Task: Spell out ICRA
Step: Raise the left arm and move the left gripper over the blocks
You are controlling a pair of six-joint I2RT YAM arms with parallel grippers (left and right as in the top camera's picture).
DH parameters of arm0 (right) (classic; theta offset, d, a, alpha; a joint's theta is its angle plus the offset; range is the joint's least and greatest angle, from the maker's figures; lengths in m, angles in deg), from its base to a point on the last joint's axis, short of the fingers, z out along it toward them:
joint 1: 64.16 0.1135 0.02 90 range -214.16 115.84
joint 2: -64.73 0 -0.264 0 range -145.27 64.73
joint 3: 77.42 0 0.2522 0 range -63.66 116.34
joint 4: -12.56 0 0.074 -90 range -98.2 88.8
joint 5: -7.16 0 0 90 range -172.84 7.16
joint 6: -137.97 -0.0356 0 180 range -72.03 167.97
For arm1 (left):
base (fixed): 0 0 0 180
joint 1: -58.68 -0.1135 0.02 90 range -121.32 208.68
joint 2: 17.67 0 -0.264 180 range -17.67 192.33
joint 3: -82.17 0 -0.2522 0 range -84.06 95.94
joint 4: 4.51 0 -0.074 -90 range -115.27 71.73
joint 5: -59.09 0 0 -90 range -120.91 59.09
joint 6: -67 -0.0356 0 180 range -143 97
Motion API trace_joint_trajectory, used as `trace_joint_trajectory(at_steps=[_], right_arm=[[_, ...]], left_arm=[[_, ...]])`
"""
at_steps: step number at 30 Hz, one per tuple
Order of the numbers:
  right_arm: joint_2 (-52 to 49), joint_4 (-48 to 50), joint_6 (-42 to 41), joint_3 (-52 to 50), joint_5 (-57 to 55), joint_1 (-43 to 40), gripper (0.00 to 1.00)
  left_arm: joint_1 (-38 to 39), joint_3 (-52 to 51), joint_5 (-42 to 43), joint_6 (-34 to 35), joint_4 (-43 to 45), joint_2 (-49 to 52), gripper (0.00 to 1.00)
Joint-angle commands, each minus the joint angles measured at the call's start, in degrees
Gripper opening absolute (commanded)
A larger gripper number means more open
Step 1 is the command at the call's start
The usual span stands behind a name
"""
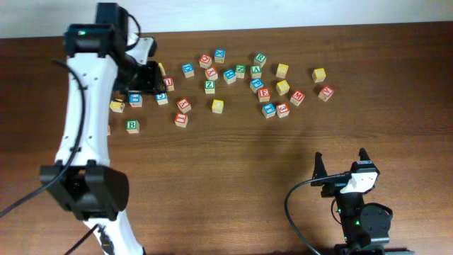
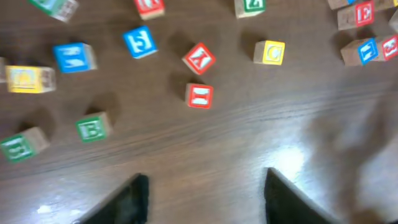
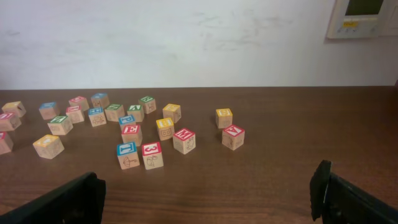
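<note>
Your left hand (image 2: 205, 180) is hovering over the counter's (image 1: 233, 184) far-left stretch, fingers apart and empty, probably picking out a letter. The red I block (image 2: 199, 96) is lying just beyond its fingertips, loose among the scattered letter blocks (image 1: 256, 85). Your right hand (image 1: 340, 157) is sitting spread wide by the near-right edge, clear of the work.

Letter blocks (image 1: 217, 105) scattered across far half of table (image 1: 233, 177).
Left gripper (image 1: 150, 78) over their left end; right gripper (image 1: 341, 161) at near right, well apart.
</note>
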Motion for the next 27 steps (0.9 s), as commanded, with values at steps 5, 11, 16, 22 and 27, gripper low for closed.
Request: trace_joint_trajectory(at_steps=[5,11,16,22,27], right_arm=[[0.5,-0.3,0.4,-0.3,-0.5,0.3,0.98],[0.5,-0.3,0.4,-0.3,-0.5,0.3,0.98],[0.5,-0.3,0.4,-0.3,-0.5,0.3,0.98],[0.5,-0.3,0.4,-0.3,-0.5,0.3,0.98],[0.5,-0.3,0.4,-0.3,-0.5,0.3,0.98]], left_arm=[[5.1,1.0,-4.2,0.6,-2.6,6.4,0.72],[6.8,1.0,-4.3,0.6,-3.1,10.3,0.65],[7.0,0.9,-9.2,3.9,-3.0,12.6,0.68],[7.1,-0.4,-10.0,6.0,-0.8,15.1,0.69],[7.2,-4.6,-10.0,7.0,3.5,15.3,0.70]])
